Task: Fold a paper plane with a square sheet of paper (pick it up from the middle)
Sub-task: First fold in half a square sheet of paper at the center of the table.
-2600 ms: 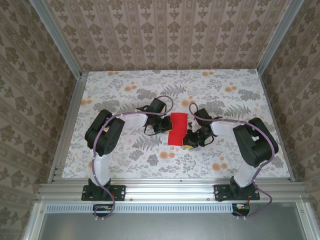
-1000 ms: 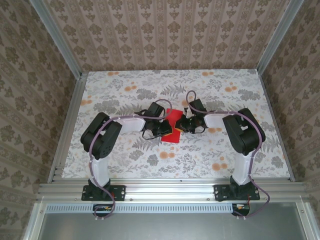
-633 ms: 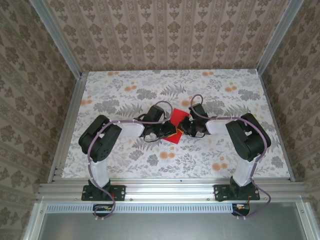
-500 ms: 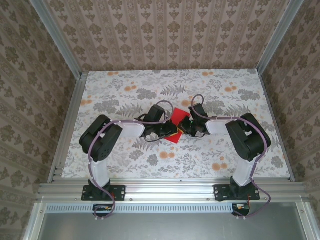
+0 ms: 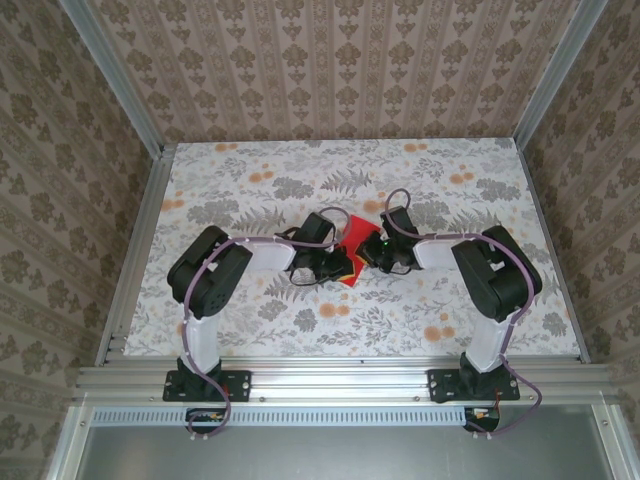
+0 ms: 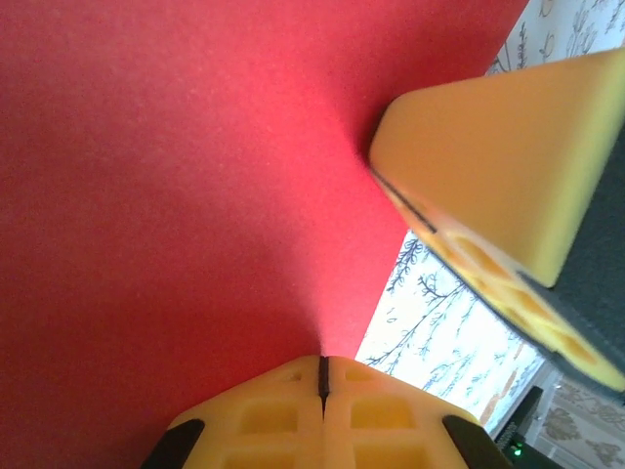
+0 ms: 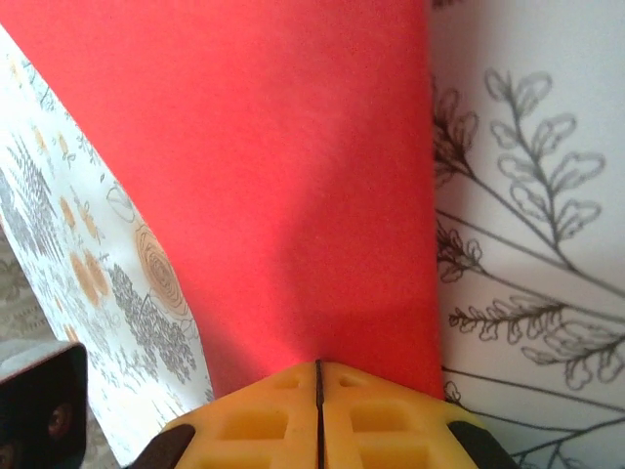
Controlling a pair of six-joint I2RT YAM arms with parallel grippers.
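We hold the sheet of paper [image 5: 352, 258] from both sides over the middle of the table [image 5: 450, 200]. Our left jaws are pinched tight on one edge, our right jaws on the other side, likely so we can bend it into a crease.

Both arms are bent sharply at the elbow, forearms pointing inward toward each other. The left arm [image 5: 212, 280] reaches to the right and the right arm [image 5: 495, 275] reaches to the left, wrists low and nearly meeting in the middle. The left gripper [image 5: 340, 265] is clamped, its yellow pads [image 6: 278, 415] pressed flush with only a dark seam between them, pinching the sheet of paper [image 5: 353, 244]. The right gripper [image 5: 373, 252] is squeezed tight on the same sheet, pads [image 7: 371, 415] together. In the left wrist view, a right finger [image 6: 488, 166] sits close ahead, touching the sheet.
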